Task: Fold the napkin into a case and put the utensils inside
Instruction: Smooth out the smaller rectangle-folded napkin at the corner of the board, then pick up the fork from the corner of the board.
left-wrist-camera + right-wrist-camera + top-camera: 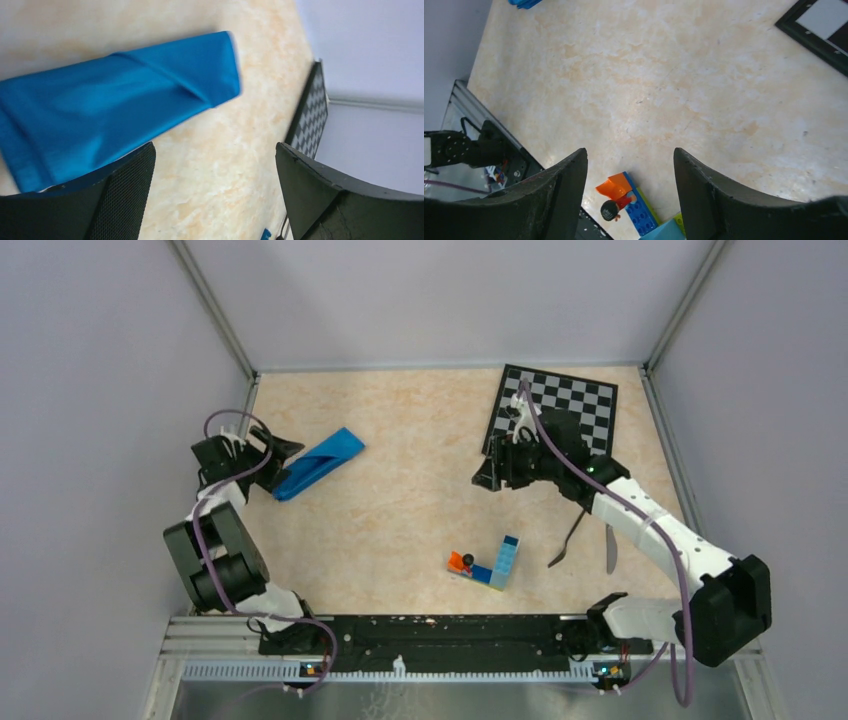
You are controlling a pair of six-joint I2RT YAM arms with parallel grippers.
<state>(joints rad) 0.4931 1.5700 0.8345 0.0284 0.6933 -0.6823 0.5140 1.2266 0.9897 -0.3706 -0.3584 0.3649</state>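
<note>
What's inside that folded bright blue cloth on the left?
Nothing pokes out of the bright blue folded cloth napkin; its inside is covered. The dark grey metal fork and silver-grey metal knife lie outside it, far across the table.

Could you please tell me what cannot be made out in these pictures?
Top view: right arm covers upper ends of fork and knife.
Left wrist: frame edge crops the napkin.
Right wrist: bottom edge crops the toy bricks.
</note>
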